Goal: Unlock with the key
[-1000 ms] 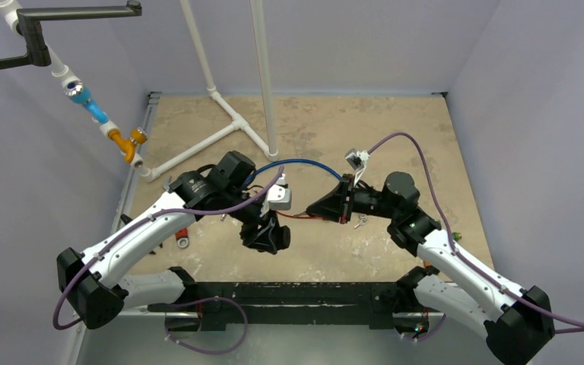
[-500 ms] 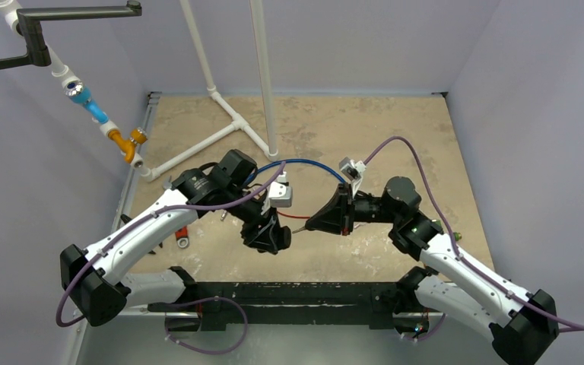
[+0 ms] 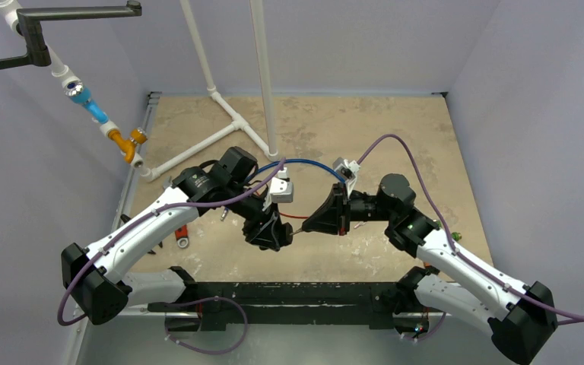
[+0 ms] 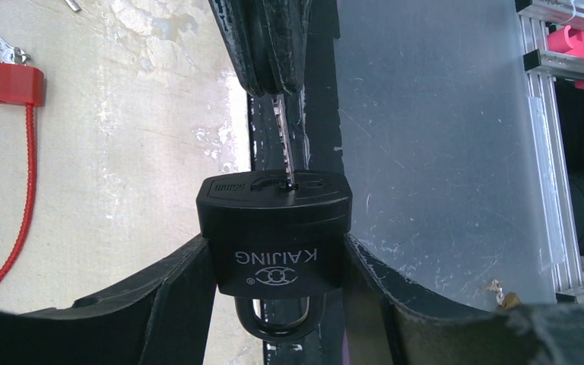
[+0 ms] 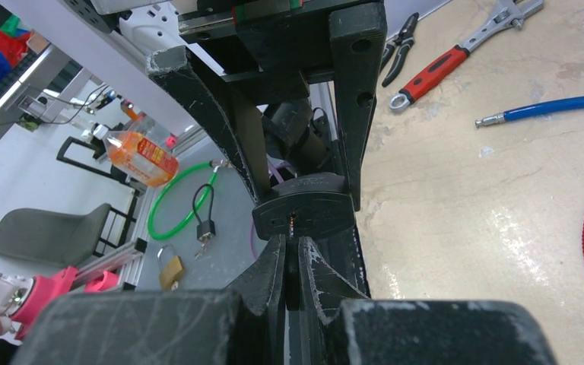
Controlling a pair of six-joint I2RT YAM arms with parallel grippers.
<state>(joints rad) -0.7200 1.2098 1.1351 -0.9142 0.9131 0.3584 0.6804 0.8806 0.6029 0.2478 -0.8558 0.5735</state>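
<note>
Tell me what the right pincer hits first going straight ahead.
The black Kaijing padlock clamped in the left pincer; the right pincer holds a key whose tip sits at the keyway.

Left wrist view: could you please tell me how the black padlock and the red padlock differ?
The black padlock is clamped in the left gripper; the red padlock lies on the table. The black padlock has a steel shackle, the red padlock a red cable. The right gripper holds a key at the black padlock's keyway; the red padlock is untouched.

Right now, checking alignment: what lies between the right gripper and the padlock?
Only the key, its tip at the padlock; seen in the left wrist view.
</note>
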